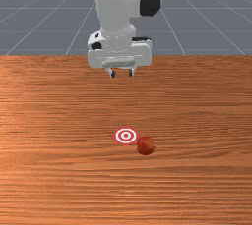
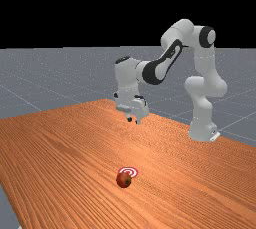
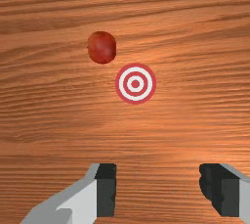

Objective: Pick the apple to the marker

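The red apple (image 1: 145, 146) sits on the wooden table (image 1: 54, 170). It is just beside the round red and white marker (image 1: 125, 135), and not on the middle of it. In the front view, the apple is to the front view's right of the marker and a bit closer to the camera. The wrist view shows a small gap of wood between the two.

The gripper (image 1: 122, 73) is up in the air, well apart from the apple. Its two fingers (image 3: 106, 189) are wide apart, with nothing held between them. The marker is nearer to them than the apple is.

So the job looks like it is just at the start. The apple is not picked up, and it is not on the marker. I think all the big steps are left: go over the marker to the apple, go down around it, squeeze, lift, move it a little way back, and set it on the rings. The apple is round, so it might roll if one finger bumps it first.
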Motion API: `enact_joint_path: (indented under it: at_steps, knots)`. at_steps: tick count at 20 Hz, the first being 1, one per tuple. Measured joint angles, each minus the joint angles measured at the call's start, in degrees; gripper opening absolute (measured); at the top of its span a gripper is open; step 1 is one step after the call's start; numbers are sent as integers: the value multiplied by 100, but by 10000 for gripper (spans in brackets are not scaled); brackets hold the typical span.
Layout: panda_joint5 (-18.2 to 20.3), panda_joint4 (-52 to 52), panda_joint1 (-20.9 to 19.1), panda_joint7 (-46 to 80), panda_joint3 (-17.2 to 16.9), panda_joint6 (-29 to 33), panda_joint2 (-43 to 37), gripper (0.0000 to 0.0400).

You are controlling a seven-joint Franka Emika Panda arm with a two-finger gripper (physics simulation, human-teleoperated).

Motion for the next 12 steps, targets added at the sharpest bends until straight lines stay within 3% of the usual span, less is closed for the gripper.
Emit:
enact_joint_path:
  at_steps: [2,4,7,12]
  knots:
    - [27,199,61,52,81,50,254,346]
    - [19,517,201,109,218,257,668,380]
    - [12,1119,376,125,368,547,1444,396]
    - [12,2453,337,140,396,602,2714,400]
